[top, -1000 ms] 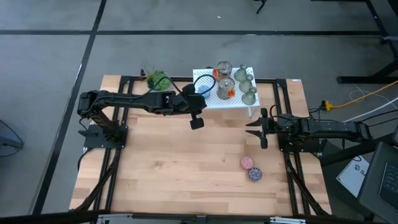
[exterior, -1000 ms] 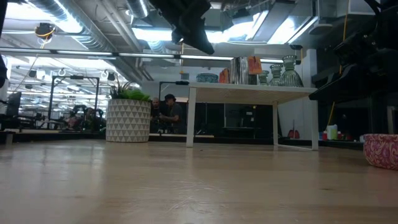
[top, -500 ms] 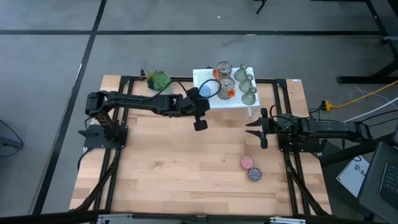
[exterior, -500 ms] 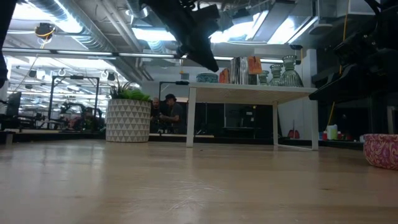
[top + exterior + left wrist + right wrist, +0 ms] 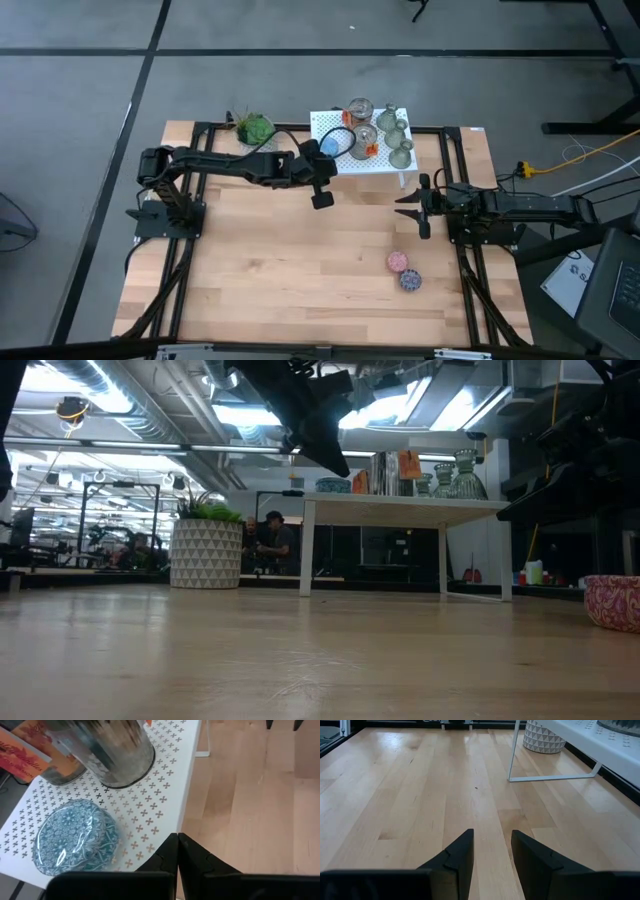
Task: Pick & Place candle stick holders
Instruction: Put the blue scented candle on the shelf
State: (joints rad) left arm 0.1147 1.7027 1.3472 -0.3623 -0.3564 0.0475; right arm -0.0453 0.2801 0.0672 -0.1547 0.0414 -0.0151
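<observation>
Hovering at the white shelf's [image 5: 335, 160] near edge, the left gripper [image 5: 321, 198] is closed and empty; the candle stick holders [image 5: 399, 133] stand on the shelf's far end. The right gripper [image 5: 424, 207], slightly parted, waits beside the shelf. Reaching across risks toppling the jars [image 5: 361, 128].

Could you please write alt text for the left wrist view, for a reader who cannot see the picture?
The left gripper, its fingers shut and empty, hangs over the edge of a white perforated shelf. On the shelf lie a flat blue patterned disc and a glass jar; the wooden table shows below.
</observation>
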